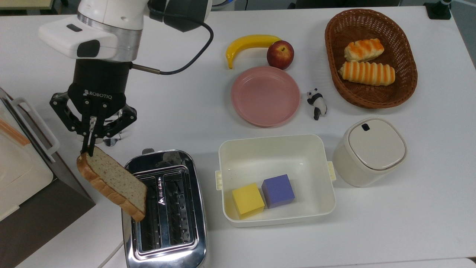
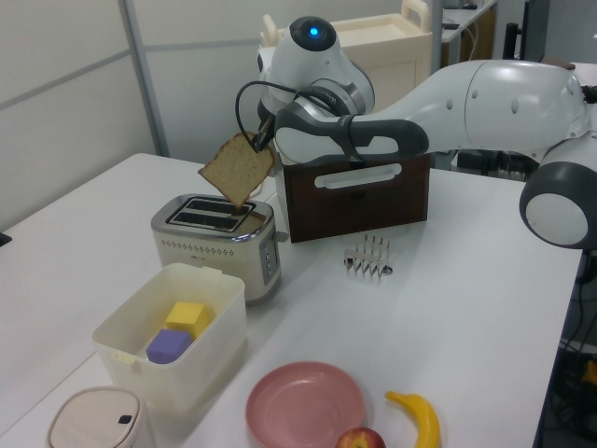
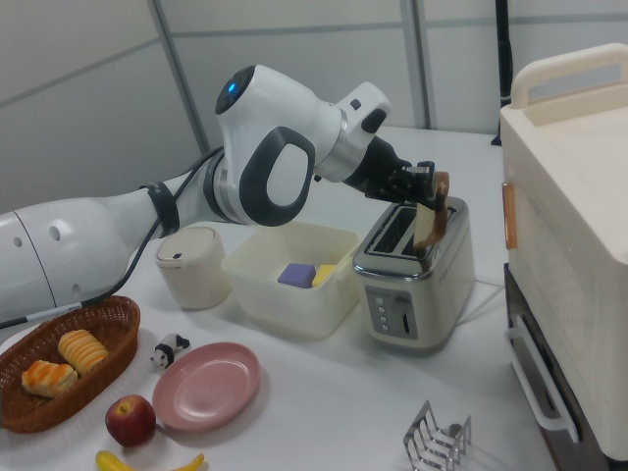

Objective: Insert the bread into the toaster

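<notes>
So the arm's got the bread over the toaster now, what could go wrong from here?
The bread hangs tilted, gripped by one top corner, so its low corner could catch the toaster rim rather than enter a slot. That corner pinch by the gripper looks slight; the slice could swing or tear loose. If released now, it would likely land flat across the slots or tip off the edge.

One word reads clearly — "ROBOTIQ", in white capitals on the black body of the gripper (image 1: 90,149) — the toaster (image 1: 165,208) logo stays illegible.

A cream tub (image 1: 277,149) holds two blocks (yellow (image 1: 247,200), purple (image 1: 278,190)).
</notes>
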